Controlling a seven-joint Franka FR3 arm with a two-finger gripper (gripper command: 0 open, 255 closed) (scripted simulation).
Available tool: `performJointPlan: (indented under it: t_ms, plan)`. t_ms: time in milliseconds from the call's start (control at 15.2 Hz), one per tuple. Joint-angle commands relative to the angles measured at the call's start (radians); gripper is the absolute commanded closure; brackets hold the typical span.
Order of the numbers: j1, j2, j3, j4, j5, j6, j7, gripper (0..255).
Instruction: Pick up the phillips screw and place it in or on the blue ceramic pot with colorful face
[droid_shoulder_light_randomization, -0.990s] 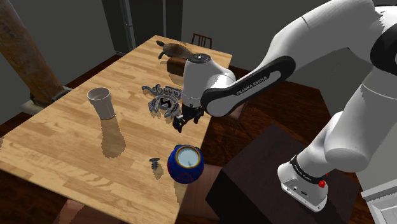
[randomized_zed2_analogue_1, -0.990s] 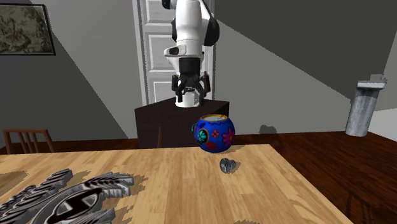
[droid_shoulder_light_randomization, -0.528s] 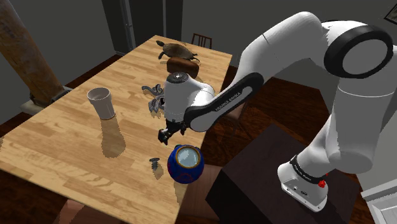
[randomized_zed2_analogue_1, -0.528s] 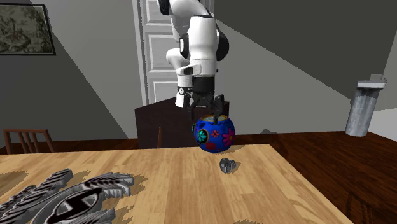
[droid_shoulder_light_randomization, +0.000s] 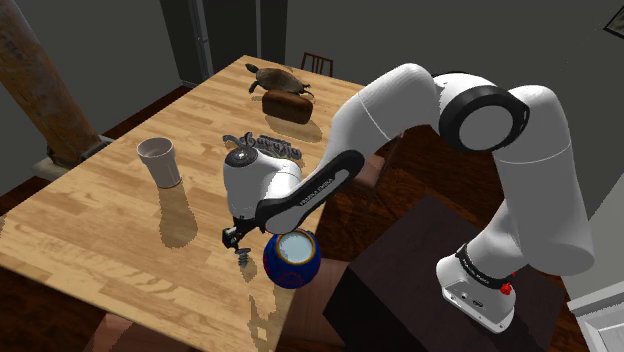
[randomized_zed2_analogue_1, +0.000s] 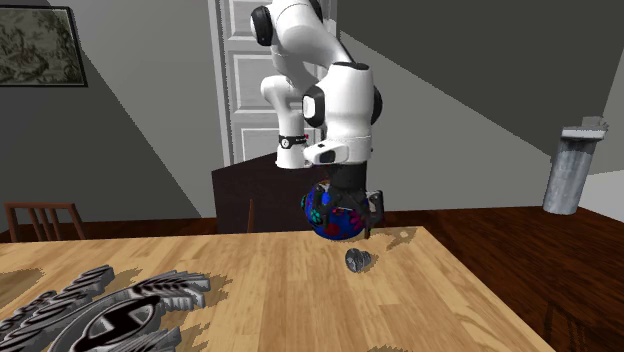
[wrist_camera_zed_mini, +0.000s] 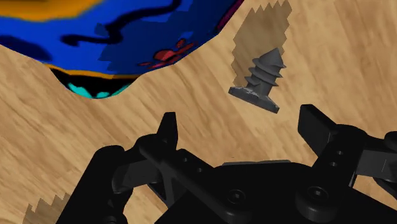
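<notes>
Fingers apart, end effector (wrist_camera_zed_mini: 240, 119) hangs low over grey screw (wrist_camera_zed_mini: 259, 79) beside blue painted pot (wrist_camera_zed_mini: 127, 38). Risk: screw sits off-centre; closing may nudge it away or clip the pot.

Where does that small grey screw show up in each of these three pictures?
Shoulder view: screw just left of the blue pot, under the gripper.
Second exterior view: screw in front of the blue pot.
Wrist view: screw ahead of the open gripper, beside the blue pot.
Shared landmark: the blue pot.
</notes>
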Motion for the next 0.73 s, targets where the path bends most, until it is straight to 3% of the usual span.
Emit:
performJointPlan:
  t_ms: [0, 660]
  plan:
    - [0.036, 0.079, -0.009, 0.091, -0.01, -0.016, 0.011, 0]
    - [0.056, 0.167, -0.032, 0.131, -0.028, 0.032, 0.021, 0]
